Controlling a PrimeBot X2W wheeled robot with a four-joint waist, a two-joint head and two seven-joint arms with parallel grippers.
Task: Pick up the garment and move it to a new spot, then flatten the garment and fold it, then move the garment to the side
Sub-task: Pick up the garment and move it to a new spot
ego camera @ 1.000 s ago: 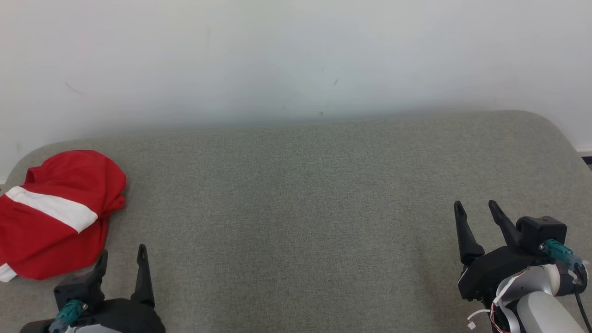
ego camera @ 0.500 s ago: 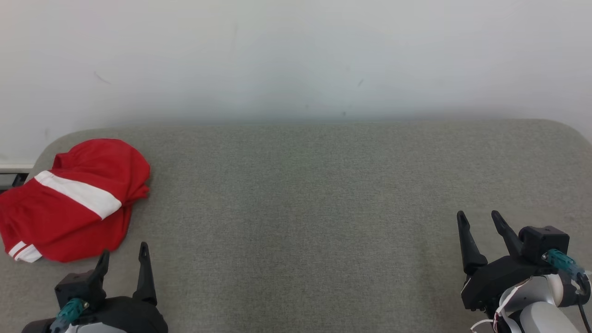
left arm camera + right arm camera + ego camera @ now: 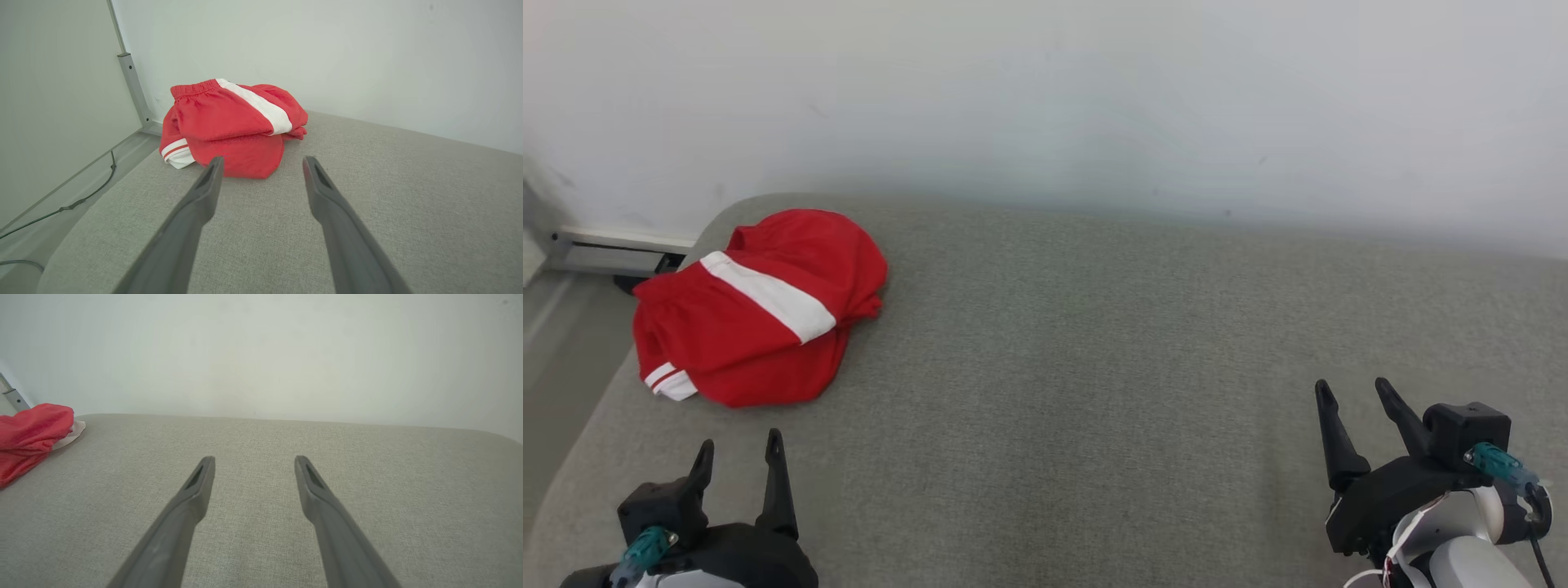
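1. The garment is a pair of red shorts in a mesh-like fabric. A broad white stripe runs slantwise across the top of it, and a white cuff with a thin red line shows at its near-left edge.
2. In the left wrist view, a gathered elastic waistband runs along the top of the garment. The cloth is doubled over itself into a loose, rounded heap with creased folds on its right side, so it is not spread flat.
3. It lies on the far-left part of the grey fabric-covered bench, close to the bench's rounded corner and its left edge and near the wall.
4. The left end effector is above the near-left part of the bench. Its two dark fingers are spread apart and hold nothing. It points toward the garment and is short of it, not touching. In the left wrist view, the heap sits just beyond the fingertips.
5. The right end effector is over the near-right part of the bench. Its fingers are likewise apart and empty, well away from the garment, and they point toward the wall.
6. Bare grey fabric lies between the left end effector and the garment's near edge.
7. Off the bench's left edge is the floor. A metal rail runs along the foot of the wall, an upright metal post stands beside the garment's corner, and a dark cable trails across the floor.
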